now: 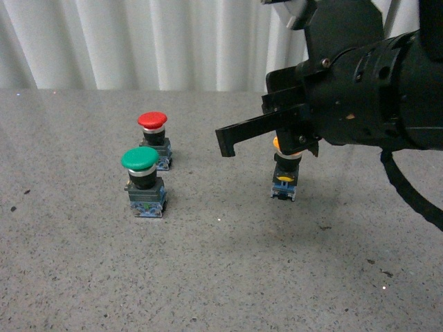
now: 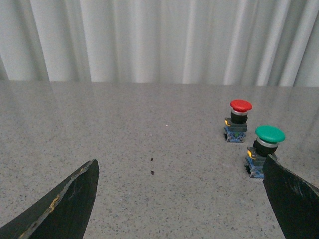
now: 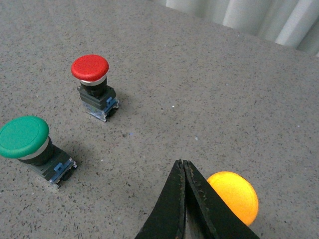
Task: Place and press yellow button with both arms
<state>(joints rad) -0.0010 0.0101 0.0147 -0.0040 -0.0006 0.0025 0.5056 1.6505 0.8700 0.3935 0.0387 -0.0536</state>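
In the front view, my right gripper (image 1: 228, 142), stretched across the yellow button (image 1: 285, 181), hides most of its cap. That leaves a yellow sliver, the black neck and the blue-grey base, upright on the table (image 1: 221, 277), well right of the green button (image 1: 142, 181). In the left wrist view, my left gripper (image 2: 179, 164) gapes wide and empty, both fingers cut off by the frame. In the right wrist view, my right jaws are pressed together on nothing, covering one edge of the round yellow cap just beside them.

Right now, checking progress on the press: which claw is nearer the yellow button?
Right. The right claw, shut, hangs close over the yellow button. The left claw, open, looks toward the green button and red button, with the yellow one outside its view.
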